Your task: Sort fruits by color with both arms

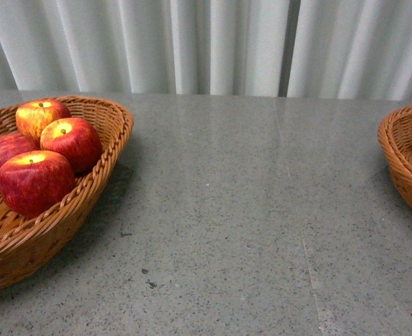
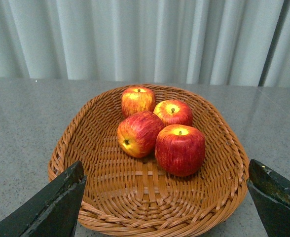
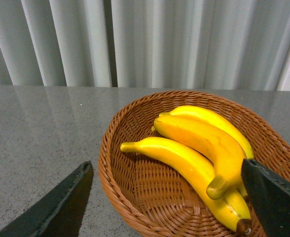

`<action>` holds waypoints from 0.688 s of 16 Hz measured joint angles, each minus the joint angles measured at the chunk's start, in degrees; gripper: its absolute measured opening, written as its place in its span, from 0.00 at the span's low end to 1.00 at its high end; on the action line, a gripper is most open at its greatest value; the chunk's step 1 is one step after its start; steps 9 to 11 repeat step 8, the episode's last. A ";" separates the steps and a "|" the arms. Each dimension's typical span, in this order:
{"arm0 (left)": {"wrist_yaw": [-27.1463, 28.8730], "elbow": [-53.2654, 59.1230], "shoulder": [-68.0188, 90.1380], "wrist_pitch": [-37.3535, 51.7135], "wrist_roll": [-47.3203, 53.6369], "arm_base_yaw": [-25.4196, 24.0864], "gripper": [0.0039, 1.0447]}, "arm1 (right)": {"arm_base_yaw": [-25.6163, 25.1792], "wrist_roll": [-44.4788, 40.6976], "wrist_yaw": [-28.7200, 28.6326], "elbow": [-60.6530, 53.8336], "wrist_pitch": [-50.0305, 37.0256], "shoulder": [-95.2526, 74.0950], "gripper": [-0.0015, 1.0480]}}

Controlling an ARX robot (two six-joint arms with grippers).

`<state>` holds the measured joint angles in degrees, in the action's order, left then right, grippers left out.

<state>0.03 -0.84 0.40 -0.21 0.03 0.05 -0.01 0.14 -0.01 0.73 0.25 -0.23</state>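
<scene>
With four glossy red apples (image 2: 155, 131) in the left-edge wicker basket (image 2: 105, 207) and three curved yellow bananas (image 3: 199, 148) in the right-edge wicker basket (image 3: 135, 197), both grippers' fingers (image 2: 56, 205) hang apart and empty, so sorting looks finished and a clean upward retreat should serve best.

Your front camera is looking low across the speckled grey stone table (image 1: 248, 210). It is sharing the woven wicker basket of red apples (image 1: 111, 150) with your left wrist camera, which is hovering close; your right wrist camera is holding still at the wicker basket of yellow bananas (image 3: 135, 197).

We see even, soft overhead light; the basket (image 1: 87, 203) casts a faint shadow toward three o'clock; all views sharp.
</scene>
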 joint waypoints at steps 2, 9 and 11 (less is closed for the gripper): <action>-0.02 0.00 0.00 0.00 0.00 0.00 0.94 | 0.00 0.02 0.00 0.00 0.02 0.00 0.95; 0.00 0.00 0.00 0.00 0.00 -0.02 0.94 | 0.00 0.02 0.00 0.00 0.02 0.00 0.94; 0.00 0.00 0.00 0.00 0.00 -0.02 0.94 | 0.00 0.02 0.00 0.00 0.02 0.00 0.94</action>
